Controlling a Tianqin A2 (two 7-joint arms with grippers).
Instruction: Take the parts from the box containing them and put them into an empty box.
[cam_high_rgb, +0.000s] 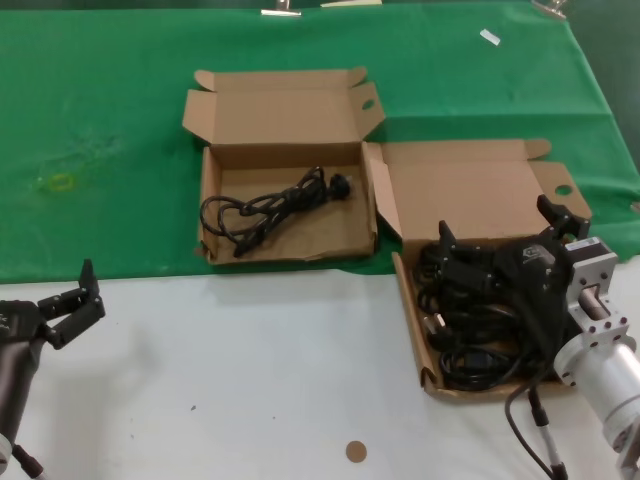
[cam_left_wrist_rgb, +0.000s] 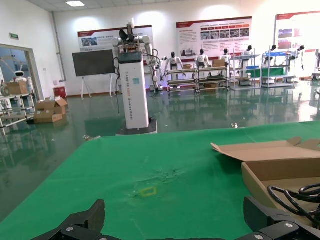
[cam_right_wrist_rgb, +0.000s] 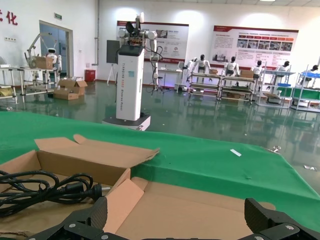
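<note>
While most parts (cam_high_rgb: 478, 310) sit piled in the source box (cam_high_rgb: 480, 190) at lower right of the head view, one cord bundle (cam_high_rgb: 270, 205) already lies in the destination box (cam_high_rgb: 285, 110) at upper centre. Est. progress: early; one bundle moved, the bulk left. Right gripper (cam_high_rgb: 500, 240) hovers over the pile w/ fingers spread, nothing pinched. Left gripper (cam_high_rgb: 72, 300) is parked at lower left above the white table (cam_high_rgb: 250, 380), fingers also spread, empty. Only the source box straddles the green cloth (cam_high_rgb: 100, 120) edge.
</note>
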